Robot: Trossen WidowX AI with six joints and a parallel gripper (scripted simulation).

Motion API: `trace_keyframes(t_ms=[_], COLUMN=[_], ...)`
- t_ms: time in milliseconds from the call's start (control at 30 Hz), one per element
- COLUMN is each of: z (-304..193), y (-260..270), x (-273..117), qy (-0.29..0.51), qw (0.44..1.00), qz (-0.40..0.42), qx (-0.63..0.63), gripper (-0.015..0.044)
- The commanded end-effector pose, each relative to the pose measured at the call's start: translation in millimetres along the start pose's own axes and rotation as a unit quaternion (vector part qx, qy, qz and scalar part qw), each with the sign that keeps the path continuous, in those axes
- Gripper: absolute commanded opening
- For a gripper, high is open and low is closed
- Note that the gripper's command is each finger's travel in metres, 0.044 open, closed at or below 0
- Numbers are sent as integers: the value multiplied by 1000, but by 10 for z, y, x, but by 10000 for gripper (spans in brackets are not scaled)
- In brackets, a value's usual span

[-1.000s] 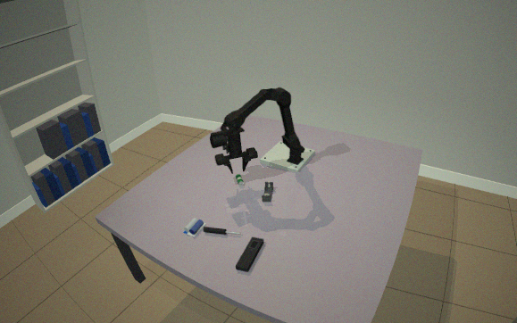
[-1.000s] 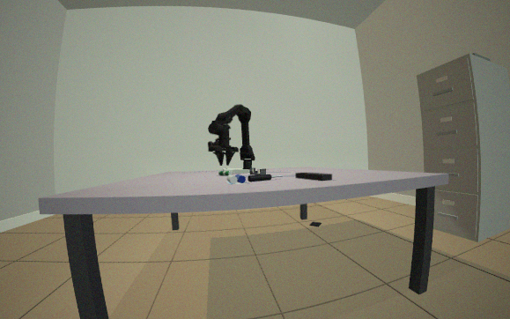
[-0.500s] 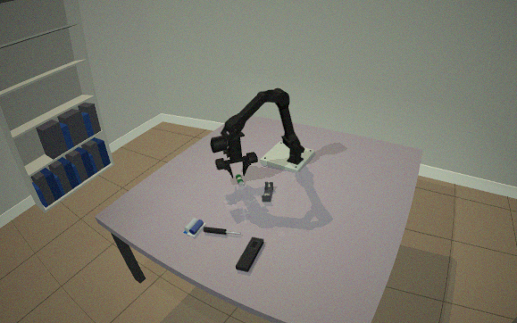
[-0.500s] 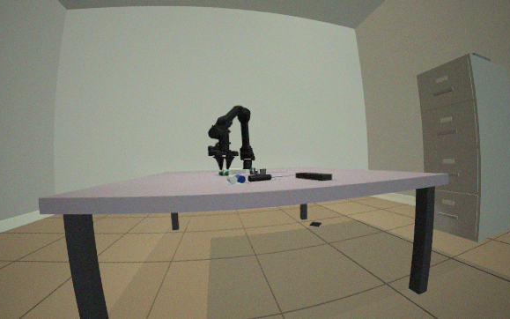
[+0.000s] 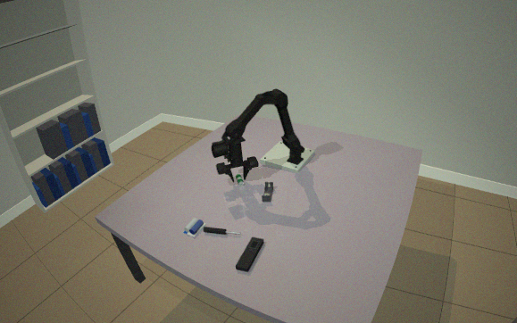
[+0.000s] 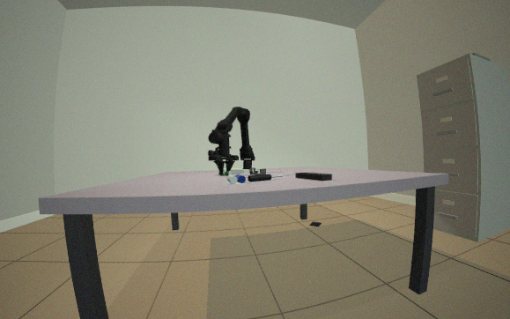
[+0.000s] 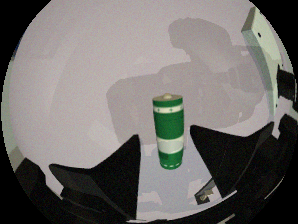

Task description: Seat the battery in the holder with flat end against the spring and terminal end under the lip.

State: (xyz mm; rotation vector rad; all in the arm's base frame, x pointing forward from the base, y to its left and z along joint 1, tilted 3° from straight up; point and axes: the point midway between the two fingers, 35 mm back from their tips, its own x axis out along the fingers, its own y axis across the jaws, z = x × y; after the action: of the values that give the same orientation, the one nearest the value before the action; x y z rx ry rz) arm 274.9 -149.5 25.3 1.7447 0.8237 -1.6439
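Observation:
The green battery (image 5: 239, 178) (image 6: 226, 173) (image 7: 168, 124) with white bands lies on the table. In the wrist view its terminal end points to the top and its flat end to the bottom. My gripper (image 5: 239, 180) (image 6: 224, 174) (image 7: 165, 133) is open, low over the battery, with one finger toward each side of it. In the wrist view gaps show between the battery and both fingers. The dark holder (image 5: 267, 192) (image 6: 256, 172) (image 7: 202, 192) stands a short way to the right in the top view, with nothing seen in it. In the wrist view it is partly hidden behind a finger.
A blue and white item (image 5: 195, 227) (image 6: 240, 179), a black screwdriver (image 5: 215, 230) (image 6: 260, 177) and a black remote (image 5: 250, 254) (image 6: 314, 176) lie nearer the table's front edge. The arm's pale base plate (image 5: 276, 157) (image 7: 260, 45) is behind the holder in the top view.

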Motion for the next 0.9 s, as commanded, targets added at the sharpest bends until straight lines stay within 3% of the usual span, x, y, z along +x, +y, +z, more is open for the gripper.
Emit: trace_keyframes(t_ms=[0, 100, 367, 533, 733, 867], z=[8, 8, 8, 4, 5, 6], y=[-35, -35, -35, -48, -28, -27], x=[52, 52, 52, 39, -399, -450], qy=[-1, -1, -1, -1, -1, -1], qw=[1000, 1000, 1000, 1000, 1000, 1000], qz=[-5, -5, -5, -4, -5, -5], qx=[4, 4, 4, -10, -1, 4], gripper=[219, 140, 87, 83, 83, 83])
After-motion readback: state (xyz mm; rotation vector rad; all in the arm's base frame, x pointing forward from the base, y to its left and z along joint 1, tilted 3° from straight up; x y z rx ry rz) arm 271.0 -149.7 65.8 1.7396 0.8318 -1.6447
